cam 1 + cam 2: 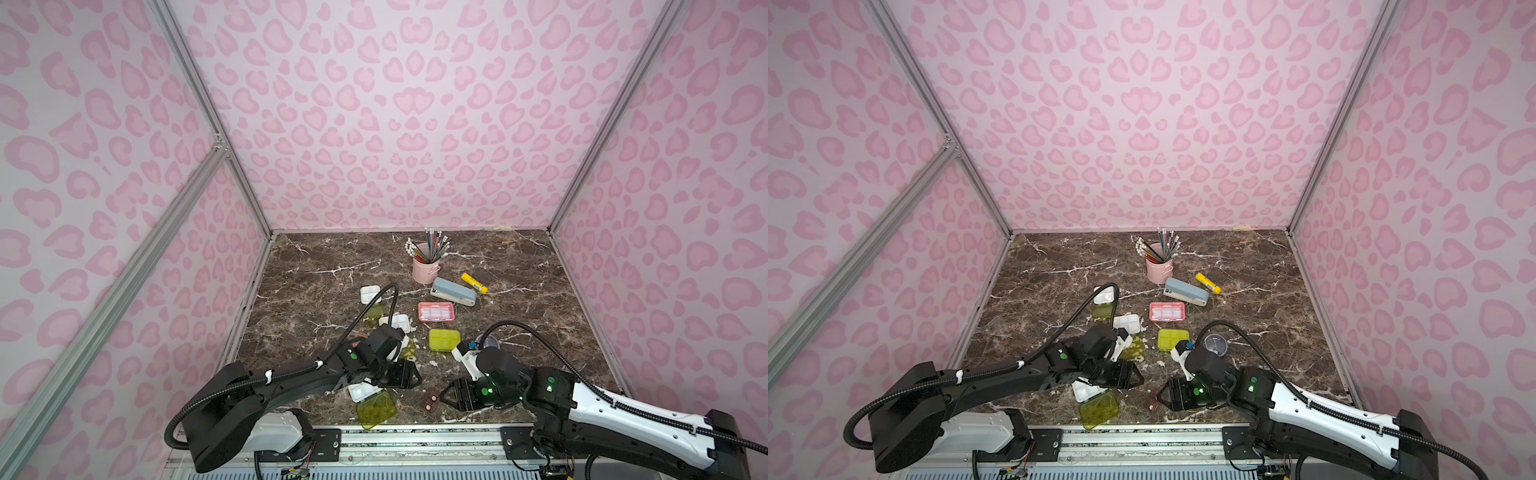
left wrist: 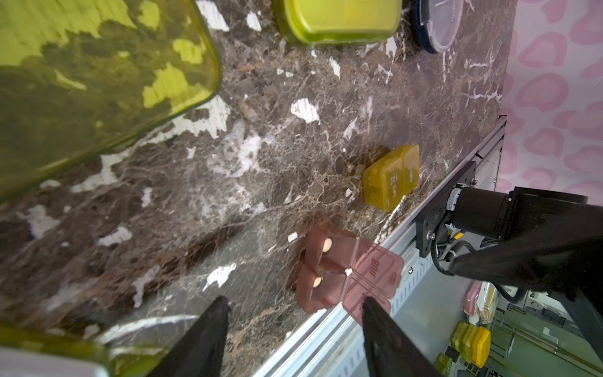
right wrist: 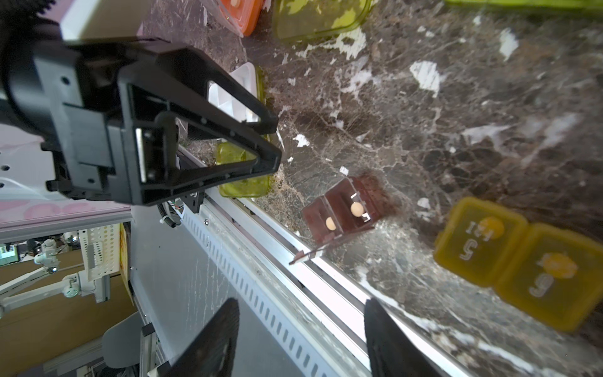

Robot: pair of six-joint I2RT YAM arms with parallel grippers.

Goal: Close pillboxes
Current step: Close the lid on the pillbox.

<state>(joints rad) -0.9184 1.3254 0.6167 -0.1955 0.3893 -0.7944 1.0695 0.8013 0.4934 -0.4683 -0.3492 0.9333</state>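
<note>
Brown pillbox (image 1: 430,400): nearest thing, by the front edge of the counter (image 1: 311,282), btwn the two pincers. Both lids flipped open, one pale pill in each of 2 cells.
L pincer (image 1: 415,376): low over the counter, pointing toward the brown box. Jaws apart, nothing btwn them.
R pincer (image 1: 444,395): faces the L one, tips just beside the brown box. Not touching it. Jaws apart, empty.
Olive pillbox (image 3: 522,258): near the front edge, on the R arm's side of the brown box. Lids down, marked 5 and 6. Seen from the wrist cams only.
White tray (image 1: 361,391): partly under the L pincer. Its yellow-green lid (image 1: 376,409) lies open toward the front edge.
Orange pillbox (image 3: 243,13): only a corner shows, beside the L arm. Open or shut unclear.
Yellow-green box (image 1: 444,340): mid counter, lid shut.
Round dark-blue box (image 1: 488,343): near it, partly behind the R wrist.
Second white tray (image 1: 397,322): beyond the L wrist, open.
Pink pillbox (image 1: 435,311): just beyond the yellow-green box. White cells show, lid state unclear.
Third white tray (image 1: 370,294): farther back, open.
Stapler (image 1: 454,291), glue stick (image 1: 473,283): behind the pink box.
Pink cup (image 1: 424,268): farthest, full of pencils.
</note>
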